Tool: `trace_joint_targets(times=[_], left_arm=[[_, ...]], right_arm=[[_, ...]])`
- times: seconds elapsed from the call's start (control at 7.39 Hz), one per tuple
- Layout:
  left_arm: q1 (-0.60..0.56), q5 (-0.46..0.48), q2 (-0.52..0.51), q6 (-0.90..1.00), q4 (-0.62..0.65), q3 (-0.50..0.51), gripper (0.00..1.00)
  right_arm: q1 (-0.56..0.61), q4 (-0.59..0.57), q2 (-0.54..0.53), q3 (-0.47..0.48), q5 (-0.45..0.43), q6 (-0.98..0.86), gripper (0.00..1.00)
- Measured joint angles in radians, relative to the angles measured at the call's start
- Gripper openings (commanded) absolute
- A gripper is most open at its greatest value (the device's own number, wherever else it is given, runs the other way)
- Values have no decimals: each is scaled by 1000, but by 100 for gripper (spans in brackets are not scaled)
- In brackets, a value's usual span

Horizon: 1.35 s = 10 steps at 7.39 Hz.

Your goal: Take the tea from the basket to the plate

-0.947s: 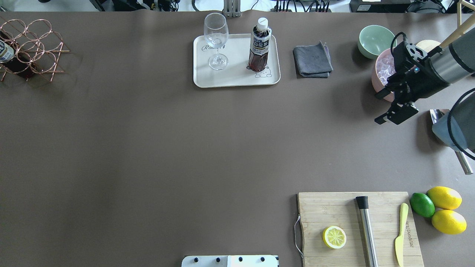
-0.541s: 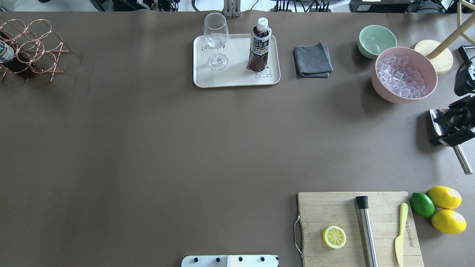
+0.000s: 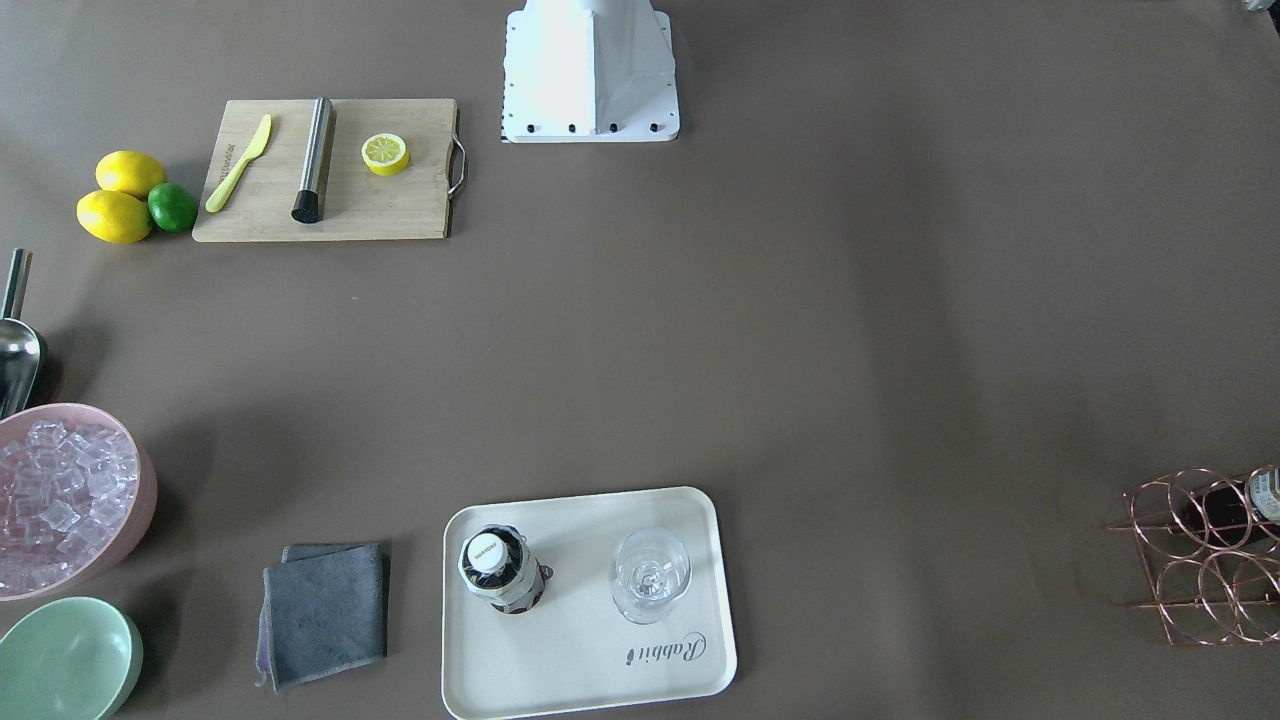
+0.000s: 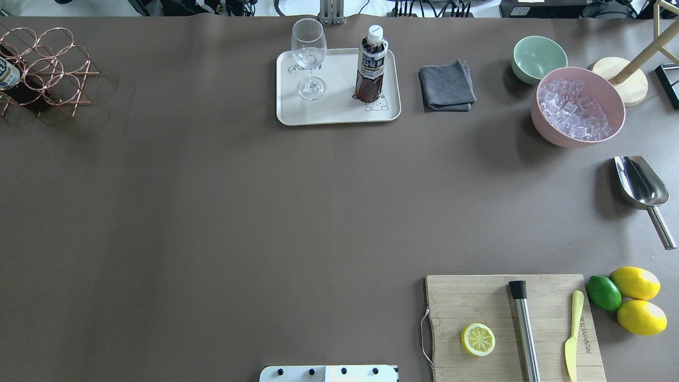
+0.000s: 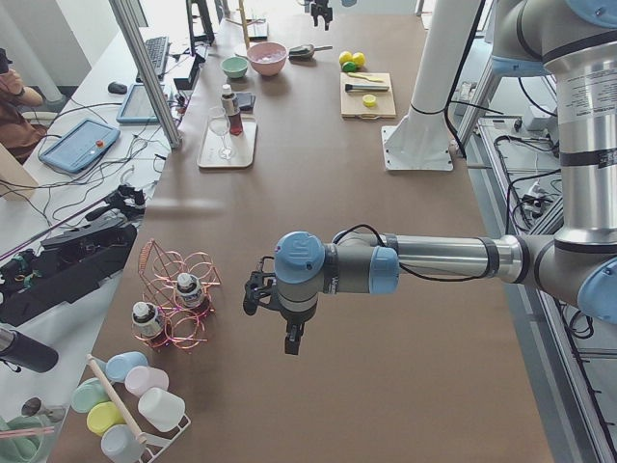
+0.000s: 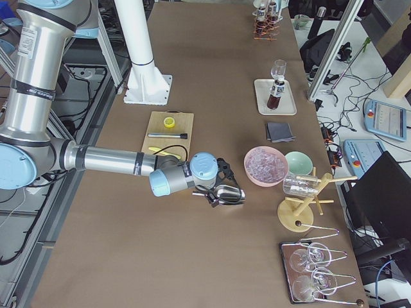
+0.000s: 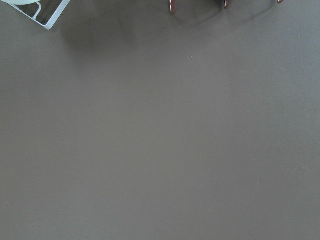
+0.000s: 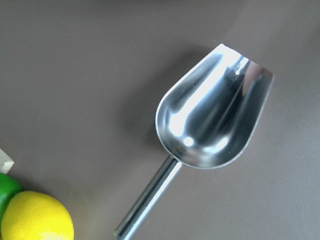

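A tea bottle point(image 4: 372, 63) with a white cap stands upright on the cream plate point(image 4: 339, 114), beside a clear glass point(image 4: 309, 53). It also shows in the front-facing view point(image 3: 500, 570) on the plate point(image 3: 560, 660). The copper wire basket point(image 4: 48, 66) stands at the far left with another bottle point(image 4: 6, 74) in it. My left gripper point(image 5: 289, 340) shows only in the exterior left view, above bare table near the basket point(image 5: 178, 294). My right gripper point(image 6: 215, 194) shows in the exterior right and left views, over the metal scoop point(image 6: 231, 194). The right one is open; I cannot tell whether the left one is open or shut.
A grey cloth point(image 4: 446, 86), mint-green bowl point(image 4: 538, 57), pink bowl of ice point(image 4: 578, 106) and metal scoop point(image 4: 642, 185) lie at the right. A cutting board point(image 4: 514, 323) with lemon half, muddler and knife is at the near right, beside lemons and a lime point(image 4: 603, 293).
My right arm has pulled back from over the pink bowl to the right and has left the overhead view. The tea bottle, plate and basket have not moved.
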Motion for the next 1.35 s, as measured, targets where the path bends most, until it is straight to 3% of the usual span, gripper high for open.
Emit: trace_joint_targets(times=[0.54,1.08,1.35], left_arm=[[6,-18,-19,-188,33,-12,98],[16,-27,-20,-221,40,-11,98],[18,-27,-21,-221,40,-12,98]], right_arm=[[110,-66,-36,-37,-208,-2,99],[157,-559,226,-58,-236,90,99],[144,-568,245,-65,-231,203,99]])
